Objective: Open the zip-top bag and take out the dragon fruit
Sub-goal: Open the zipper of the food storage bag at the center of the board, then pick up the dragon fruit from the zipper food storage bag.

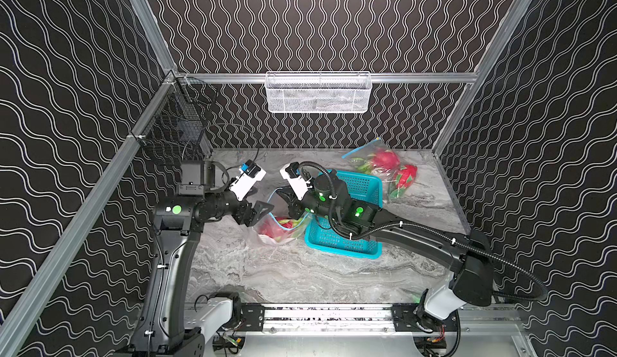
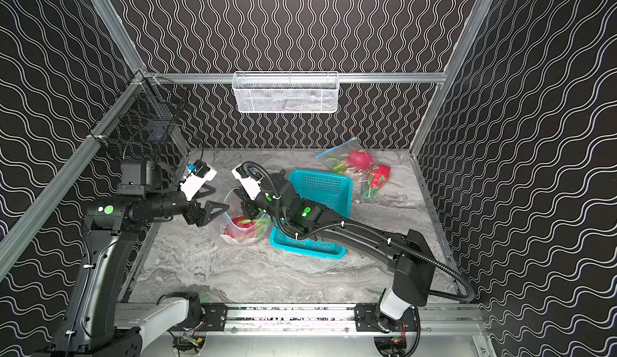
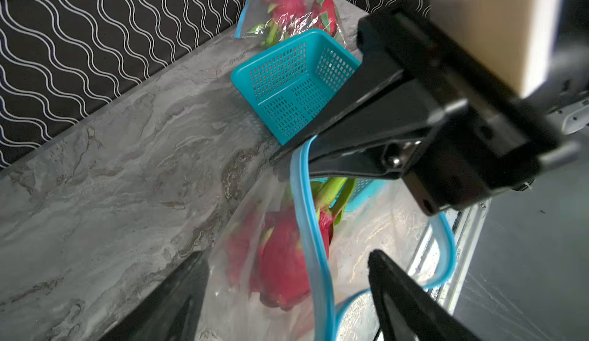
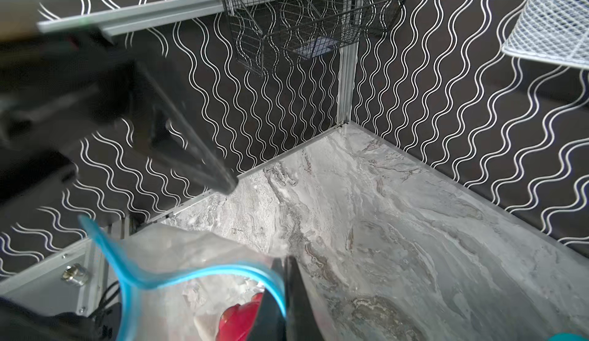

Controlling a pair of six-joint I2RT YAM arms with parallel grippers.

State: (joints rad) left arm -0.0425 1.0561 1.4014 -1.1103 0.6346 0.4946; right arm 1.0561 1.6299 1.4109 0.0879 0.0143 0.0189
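Fingers of the right gripper (image 1: 283, 195) are clenched on the blue zip strip (image 3: 301, 196) of the bag (image 1: 265, 236). They pinch one side of its rim and hold that side up off the table (image 1: 300, 272). In the left wrist view the strip runs out from between the closed black tips and loops round the gaping mouth. The left gripper (image 1: 262, 200) stands released, its two black fingers (image 3: 401, 294) spread wide at the mouth of the bag, one to each side of the looping strip. Whether either of them touches the plastic I cannot tell.

The dragon fruit (image 1: 273, 230) lies inside the bag, low down against the table. It is beneath the right fingertips and just beyond the left ones, in line with the gap between them. Its green leaves point up toward the right fingers, and its red body shows through the clear plastic.

A blue plastic basket (image 1: 344, 251) sits just behind the right fingers, under that arm's wrist and close beside the bag. Well beyond the right gripper, near the back wall, lies a second bag (image 1: 384, 163) with two more red fruits in it.

The table is grey and marbled. Black walls (image 1: 317, 21) with white wavy lines close it in on three sides, framed by metal rails. A white mesh basket (image 1: 317, 95) hangs on the rear rail, and a black wire basket (image 1: 173, 128) hangs in the corner above the left gripper.
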